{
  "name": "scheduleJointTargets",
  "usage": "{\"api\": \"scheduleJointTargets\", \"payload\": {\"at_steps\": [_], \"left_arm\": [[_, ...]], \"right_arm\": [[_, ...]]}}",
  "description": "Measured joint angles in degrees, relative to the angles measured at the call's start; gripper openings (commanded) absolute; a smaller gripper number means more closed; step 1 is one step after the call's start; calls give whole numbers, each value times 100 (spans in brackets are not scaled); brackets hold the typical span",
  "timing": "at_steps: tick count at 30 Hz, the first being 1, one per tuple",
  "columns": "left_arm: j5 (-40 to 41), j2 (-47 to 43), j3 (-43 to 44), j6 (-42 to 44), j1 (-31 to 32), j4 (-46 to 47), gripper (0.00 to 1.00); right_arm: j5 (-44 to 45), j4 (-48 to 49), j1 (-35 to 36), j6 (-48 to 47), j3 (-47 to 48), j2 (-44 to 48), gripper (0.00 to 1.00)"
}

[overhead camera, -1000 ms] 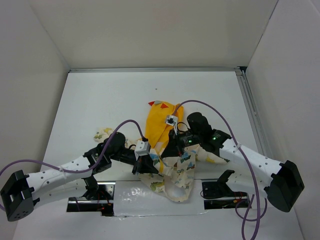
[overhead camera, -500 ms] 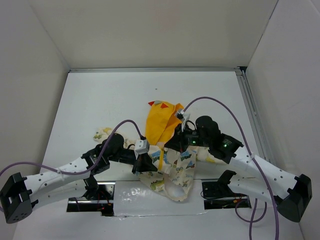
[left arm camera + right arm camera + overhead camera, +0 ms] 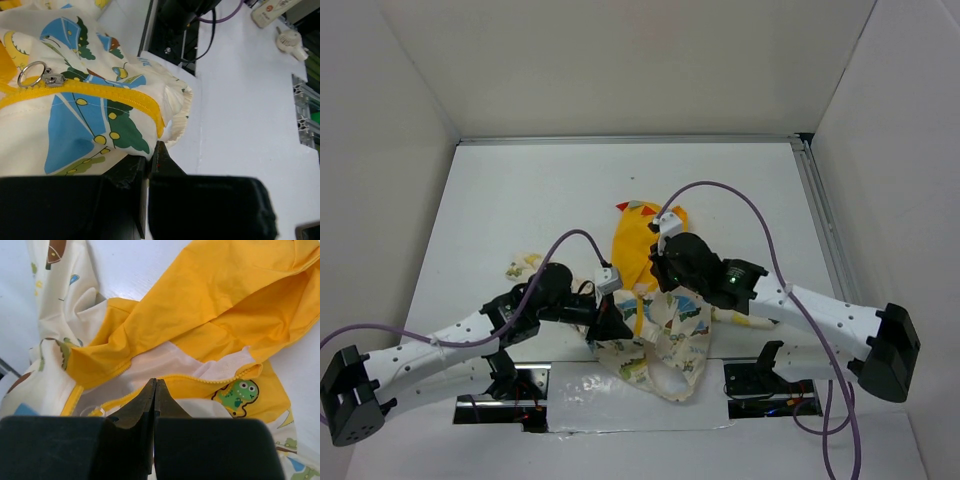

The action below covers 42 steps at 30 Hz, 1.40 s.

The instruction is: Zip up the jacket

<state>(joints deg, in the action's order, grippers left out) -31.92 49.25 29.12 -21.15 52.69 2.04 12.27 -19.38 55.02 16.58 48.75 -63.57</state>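
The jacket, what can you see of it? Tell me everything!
The jacket is small and soft: cream outside with blue, green and yellow cartoon prints, a bright yellow hood, whitish inside. It lies crumpled on the white table between the arms. Its yellow zip has a metal puller with a ring. The left pincer pinches its bottom edge; the shut right pincer points at the zip's edge.

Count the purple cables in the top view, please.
2. The left cable loops above the left arm; the right cable arcs over the right arm. I see no others hidden.
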Motion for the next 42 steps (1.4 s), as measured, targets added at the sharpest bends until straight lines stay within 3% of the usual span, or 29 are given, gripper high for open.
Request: {"api": "scheduleJointTargets", "payload": {"at_steps": [2,3,6,7,12,13,16,22,25,27,31,35,38,40,42], "left_arm": [[-129,-20,68,-48,0,-11,0],[-203,-46,66,-52,0,-22,0],[-511,-186,-85,28,0,26,0],[-590,-273,-216,92,0,127,0],[-295,-577,-852,570,-22,892,0],[-243,-494,-828,658,-76,1032,0],[-361,295,-201,938,-562,1209,0],[-1731,3211,2603,1045,-1941,1051,0],[-2277,4225,3488,1045,-2326,872,0],[-2645,4859,4070,1056,-2463,662,0],[-3491,6870,6728,1080,-2573,13,0],[-4089,8489,9468,1093,-2555,-614,0],[-4341,8590,9713,1045,-2498,-605,0],[-4474,8264,9176,1029,-2479,-483,0],[-4393,7530,7930,1071,-2446,-385,0]], "right_arm": [[107,-52,61,-15,111,-186,0],[114,-87,61,-15,142,-223,5],[-79,-116,59,-55,103,-83,33],[-181,-90,59,-57,24,83,48],[-411,-83,2,118,-358,1027,53],[-398,-70,-55,205,-369,1115,61],[-350,-24,-452,549,-376,1119,69],[-621,55,-1683,1161,-354,-225,71],[-868,46,-2194,1263,-304,-1067,70],[-979,46,-2490,1357,-125,-1510,63],[-1231,107,-3373,1773,391,-1945,59],[-1344,444,-4387,2111,581,-1773,59],[-1263,518,-4666,2153,581,-1377,59],[-1272,573,-4599,2146,579,-1130,61],[-1294,643,-4468,2127,533,-918,62]]}}
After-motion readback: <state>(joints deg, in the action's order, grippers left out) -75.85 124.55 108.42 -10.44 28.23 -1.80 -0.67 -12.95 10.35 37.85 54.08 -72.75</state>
